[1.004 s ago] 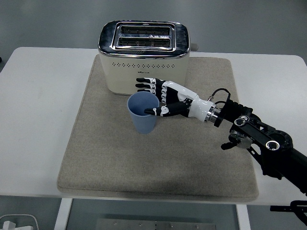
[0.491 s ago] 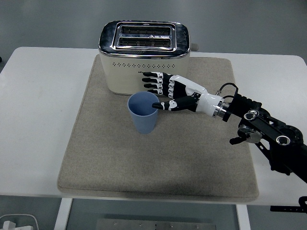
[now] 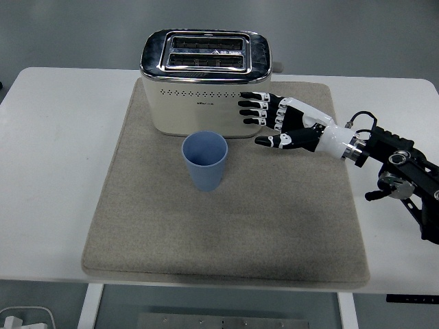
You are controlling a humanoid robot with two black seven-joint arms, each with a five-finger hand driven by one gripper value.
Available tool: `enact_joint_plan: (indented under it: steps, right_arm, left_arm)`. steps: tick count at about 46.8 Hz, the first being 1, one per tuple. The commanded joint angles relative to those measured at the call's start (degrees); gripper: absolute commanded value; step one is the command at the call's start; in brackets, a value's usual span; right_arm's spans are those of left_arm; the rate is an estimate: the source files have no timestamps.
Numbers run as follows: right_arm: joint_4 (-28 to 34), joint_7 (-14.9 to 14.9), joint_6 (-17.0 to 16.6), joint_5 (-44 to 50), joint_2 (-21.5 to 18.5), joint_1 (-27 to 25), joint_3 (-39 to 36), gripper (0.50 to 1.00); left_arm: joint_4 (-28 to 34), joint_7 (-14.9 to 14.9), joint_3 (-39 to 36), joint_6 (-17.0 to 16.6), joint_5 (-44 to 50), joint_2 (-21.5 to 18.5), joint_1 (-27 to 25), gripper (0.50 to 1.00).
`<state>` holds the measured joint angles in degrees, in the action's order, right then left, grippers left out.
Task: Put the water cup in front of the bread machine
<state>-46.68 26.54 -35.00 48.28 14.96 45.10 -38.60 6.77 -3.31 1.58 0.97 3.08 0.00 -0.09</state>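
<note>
A blue cup [image 3: 204, 160] stands upright on the grey mat [image 3: 226, 226], just in front of the cream and chrome toaster [image 3: 206, 81]. My right hand [image 3: 267, 123] hovers to the right of the cup, clear of it, with its fingers spread and holding nothing. Its fingertips [image 3: 244, 110] point left, close to the toaster's front right corner. The left arm is out of view.
The mat covers the middle of the white table [image 3: 55, 171]. My right forearm [image 3: 391, 171] stretches in from the right edge over the mat's right side. The toaster's two slots face up at the back of the mat.
My right hand let go of the cup and drew back to the right, fingers spreading. The cup stayed where it stands in front of the toaster.
</note>
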Motion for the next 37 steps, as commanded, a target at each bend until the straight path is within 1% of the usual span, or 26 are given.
enact_joint_plan:
  steps: [1,9,15,23,28,32,34,37]
  right_arm:
    - [0.0,0.2,0.0,0.0,0.8,0.0,-0.1,0.926]
    - [0.1,1.8,0.0,-0.2,2.5,0.0,0.0,0.926]
    - [0.4,2.4,0.0,-1.3,4.0,-0.1,0.1,0.926]
    - [3.9,2.6,0.0,-4.6,5.7,0.4,0.1,0.926]
    - [6.2,2.1,0.1,-5.7,5.5,0.7,-0.2,0.924]
    - [6.3,1.8,3.9,-5.8,5.2,0.6,-0.7,0.924]
    - [6.3,1.7,4.6,-6.0,5.0,0.6,-0.7,0.924]
    - [6.4,1.7,4.8,-6.4,4.7,0.6,-0.7,0.921]
  left_arm:
    - [0.0,0.1,0.0,0.0,0.0,0.0,0.0,1.000]
    - [0.0,0.0,0.0,0.0,0.0,0.0,0.0,1.000]
    - [0.0,0.0,0.0,0.0,0.0,0.0,0.0,1.000]
    - [0.0,0.0,0.0,0.0,0.0,0.0,0.0,1.000]
    - [0.0,0.0,0.0,0.0,0.0,0.0,0.0,1.000]
    - [0.0,0.0,0.0,0.0,0.0,0.0,0.0,1.000]
    - [0.0,0.0,0.0,0.0,0.0,0.0,0.0,1.000]
    - [0.0,0.1,0.0,0.0,0.0,0.0,0.0,1.000]
